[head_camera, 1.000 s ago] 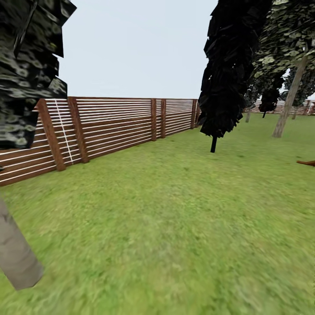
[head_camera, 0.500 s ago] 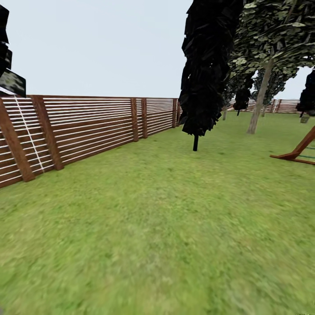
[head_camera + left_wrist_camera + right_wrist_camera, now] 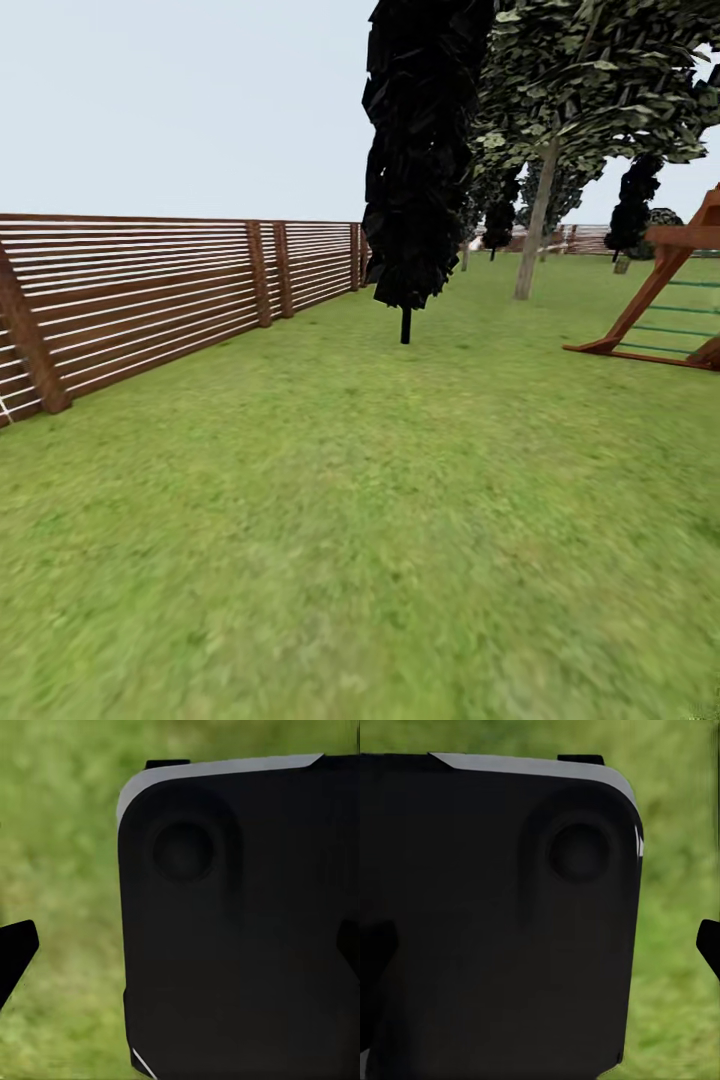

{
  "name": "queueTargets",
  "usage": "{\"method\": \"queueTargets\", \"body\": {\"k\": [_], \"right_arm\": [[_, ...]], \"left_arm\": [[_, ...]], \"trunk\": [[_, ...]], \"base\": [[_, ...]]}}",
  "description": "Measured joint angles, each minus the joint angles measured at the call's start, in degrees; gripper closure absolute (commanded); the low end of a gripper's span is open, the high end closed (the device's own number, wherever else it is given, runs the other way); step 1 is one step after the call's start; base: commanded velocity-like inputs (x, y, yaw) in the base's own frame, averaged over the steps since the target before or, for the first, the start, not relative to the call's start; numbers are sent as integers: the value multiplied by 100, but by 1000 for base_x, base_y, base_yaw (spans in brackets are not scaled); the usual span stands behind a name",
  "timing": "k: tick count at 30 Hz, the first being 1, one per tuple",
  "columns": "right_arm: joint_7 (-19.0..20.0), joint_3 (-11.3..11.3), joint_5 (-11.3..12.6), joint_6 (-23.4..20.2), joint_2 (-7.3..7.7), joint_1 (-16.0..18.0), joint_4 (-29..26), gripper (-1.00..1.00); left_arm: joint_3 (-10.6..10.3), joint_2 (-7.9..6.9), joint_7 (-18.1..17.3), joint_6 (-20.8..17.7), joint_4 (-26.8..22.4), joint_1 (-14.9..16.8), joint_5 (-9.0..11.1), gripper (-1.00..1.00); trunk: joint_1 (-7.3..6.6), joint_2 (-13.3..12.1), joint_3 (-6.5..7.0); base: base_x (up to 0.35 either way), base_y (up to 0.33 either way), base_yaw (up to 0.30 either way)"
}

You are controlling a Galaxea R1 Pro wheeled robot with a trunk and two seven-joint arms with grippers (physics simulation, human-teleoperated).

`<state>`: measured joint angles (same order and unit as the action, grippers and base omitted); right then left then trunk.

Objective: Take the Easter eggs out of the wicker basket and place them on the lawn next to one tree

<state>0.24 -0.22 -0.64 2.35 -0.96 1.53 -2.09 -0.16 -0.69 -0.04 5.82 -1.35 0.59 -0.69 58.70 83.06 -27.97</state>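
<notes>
Stretching across the head view, the lawn [image 3: 380, 520] takes the whole lower part of the picture as bright green grass, and it runs far back to the end of the garden. On the left side a wooden slat fence [image 3: 150, 300] with brown posts follows the edge of the grass and goes away into the distance. Near the middle stands a dark, narrow conical tree [image 3: 420, 150] on a thin black stem. Just behind it, a little to the right, is the tree [image 3: 535, 225] with a straight grey-brown trunk and a broad crown of green leaves; it stands on the grass, well apart from the fence. More small dark trees show far behind it. At the right edge there is part of a red-brown wooden play frame [image 3: 655, 300] with green rungs, resting on the grass.

In the left wrist view a large black rounded body of the robot [image 3: 240, 937] covers most of the picture, with blurred grass beside it and a small black tip at the edge. The right wrist view is alike: a black body [image 3: 502, 922] before green grass. I cannot tell if the left hand or the right hand is open or closed.
</notes>
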Motion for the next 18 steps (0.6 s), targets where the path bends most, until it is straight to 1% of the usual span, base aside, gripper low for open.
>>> {"method": "queueTargets", "body": {"k": [18], "right_arm": [[0, 1, 0, 0, 0, 0, 0, -100]], "left_arm": [[0, 7, -1, 5, -4, 0, -3, -100]], "trunk": [[0, 0, -40]], "base": [[336, 0, -273]]}}
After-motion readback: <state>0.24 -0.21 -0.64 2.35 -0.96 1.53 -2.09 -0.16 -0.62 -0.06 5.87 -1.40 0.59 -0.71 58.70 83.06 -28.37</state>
